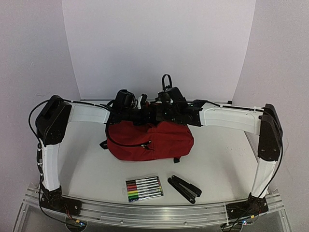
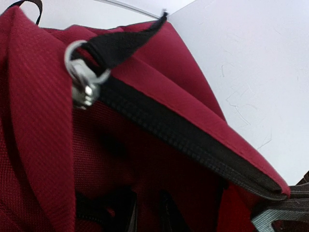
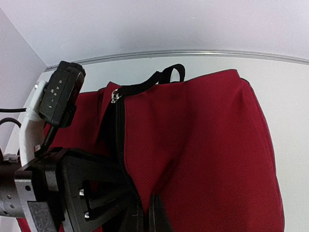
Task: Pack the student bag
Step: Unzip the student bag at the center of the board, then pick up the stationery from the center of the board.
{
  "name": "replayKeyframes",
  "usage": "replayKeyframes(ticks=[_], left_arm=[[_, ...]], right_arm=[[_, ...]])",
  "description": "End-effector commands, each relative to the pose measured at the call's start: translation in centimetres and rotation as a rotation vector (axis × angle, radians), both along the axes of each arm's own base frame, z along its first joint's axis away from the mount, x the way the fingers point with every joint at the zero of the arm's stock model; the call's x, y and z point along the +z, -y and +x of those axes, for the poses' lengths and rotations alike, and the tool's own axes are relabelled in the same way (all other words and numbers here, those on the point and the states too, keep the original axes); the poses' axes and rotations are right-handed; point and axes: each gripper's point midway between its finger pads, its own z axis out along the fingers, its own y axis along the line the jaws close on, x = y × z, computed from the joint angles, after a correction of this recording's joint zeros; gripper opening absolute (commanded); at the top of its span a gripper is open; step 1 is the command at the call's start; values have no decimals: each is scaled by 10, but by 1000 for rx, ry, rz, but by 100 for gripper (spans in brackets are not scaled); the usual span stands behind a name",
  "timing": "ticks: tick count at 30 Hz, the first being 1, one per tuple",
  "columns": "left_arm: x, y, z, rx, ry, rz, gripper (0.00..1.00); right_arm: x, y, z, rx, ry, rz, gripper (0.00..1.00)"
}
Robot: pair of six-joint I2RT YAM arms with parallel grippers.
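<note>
A dark red bag (image 1: 149, 140) sits mid-worktop (image 1: 87, 164), toward the far edge, with a zipped pocket facing the near edge. My left hand (image 1: 129, 110) and right hand (image 1: 166, 108) meet over its top, close together. My left hand is partly open and my right hand is shut, with the fingertips among folds of fabric.

From my left wrist, the main zip (image 2: 183, 135) gapes open onto a dark inside, and its metal pull (image 2: 84, 84) hangs on a black tab at the upper end. From my right wrist, a black loop (image 3: 173, 72) stands up at the bag's top.

I judge the bag soft, light and floppy. It will slump, and its mouth will sag shut unless held apart. The woven cloth looks grippy rather than slick. The firm seam beside the zip, the pull tab or the loop seem the best places to take hold.

Markers (image 1: 144, 188) in a clear pack and a black folded tool (image 1: 184, 188) lie side by side near the near edge, well apart from the bag. Bare worktop lies left and right of the bag. The back wall stands close behind it, so there is little room there.
</note>
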Motion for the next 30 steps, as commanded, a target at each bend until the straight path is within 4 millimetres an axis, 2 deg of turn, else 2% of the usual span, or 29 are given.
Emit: replayKeyframes(ticks=[1,4,8,10,12,13,14,16,17,18,20,21,23,25,27,28,30], left_arm=[[-60,-35,11,156,-128,175,15],[-68,-36,13,173,-143,188,15],[-78,-40,12,185,-173,213,15],[-67,-37,13,172,-152,191,17],[-45,-32,12,137,-107,159,22],[-27,-30,11,112,-68,138,26],[-7,-26,9,80,-27,113,31],[36,-23,4,16,75,76,42],[51,-23,-1,-12,105,74,48],[65,-25,-7,-43,130,80,53],[77,-32,-21,-78,141,108,59],[73,-38,-28,-79,123,132,61],[66,-56,-39,-42,95,187,64],[48,-77,-54,5,33,247,67],[44,-99,-71,76,-13,264,69],[34,-109,-80,101,-43,273,69],[27,-126,-101,151,-91,253,68]], right_arm=[[69,13,-2,-16,131,81,0],[72,16,-3,-14,152,59,0],[67,17,-3,-9,151,35,0],[63,18,-4,-6,144,28,0],[60,18,-6,7,139,21,1],[59,17,-7,23,134,20,4],[59,14,-11,54,129,22,15],[61,8,-23,142,113,31,44],[65,7,-31,181,111,40,56],[62,5,-39,229,92,47,66],[62,5,-57,306,70,69,77],[66,7,-65,331,67,86,80],[58,9,-83,387,22,113,84],[50,12,-100,428,-33,156,85],[32,13,-119,465,-115,196,82],[23,13,-128,478,-158,216,80],[0,11,-146,489,-240,229,70]])
